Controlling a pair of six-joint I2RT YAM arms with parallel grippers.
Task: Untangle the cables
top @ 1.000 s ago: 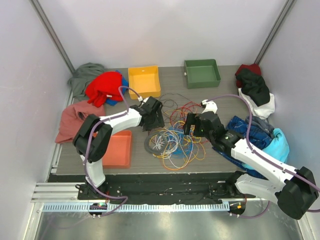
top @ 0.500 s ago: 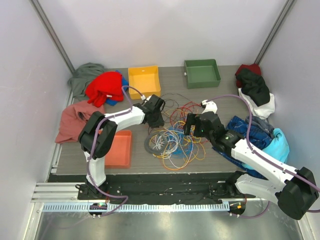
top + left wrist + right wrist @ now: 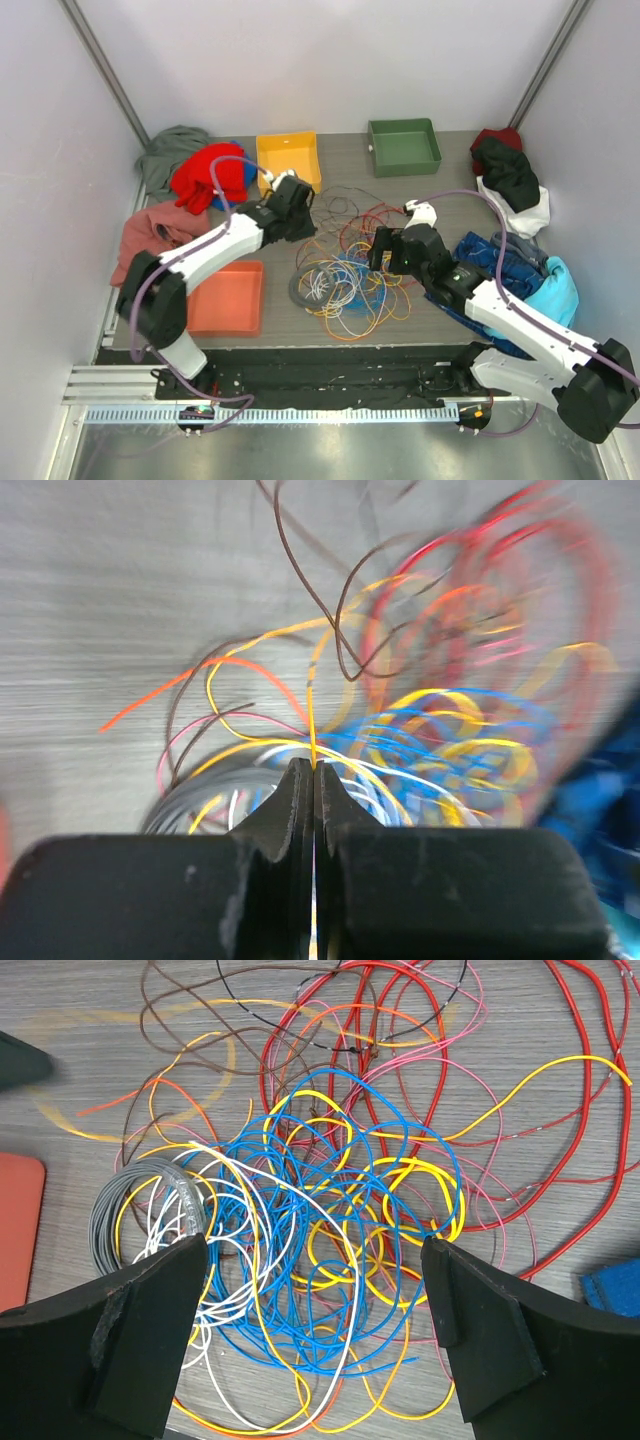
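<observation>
The cables (image 3: 345,275) lie in a tangled heap of red, orange, yellow, blue, white, grey and brown strands in the middle of the table. My left gripper (image 3: 298,218) sits at the heap's back left edge. In the left wrist view its jaws (image 3: 314,768) are shut on a thin orange-yellow cable (image 3: 311,715) that runs in a slack curve from the tips into the tangle. My right gripper (image 3: 385,255) hovers over the heap's right side. In the right wrist view it (image 3: 315,1245) stands wide open above blue and yellow loops (image 3: 330,1230), holding nothing.
A yellow bin (image 3: 288,160) and a green bin (image 3: 403,145) stand at the back. An orange tray (image 3: 230,297) lies front left of the heap. Red (image 3: 208,172), grey (image 3: 170,150) and pink (image 3: 150,235) garments are piled left; black, white (image 3: 515,185) and blue (image 3: 510,262) ones right.
My left gripper closed on the orange-yellow cable and moved up, drawing the strand out of the heap. The right arm has stayed put.
</observation>
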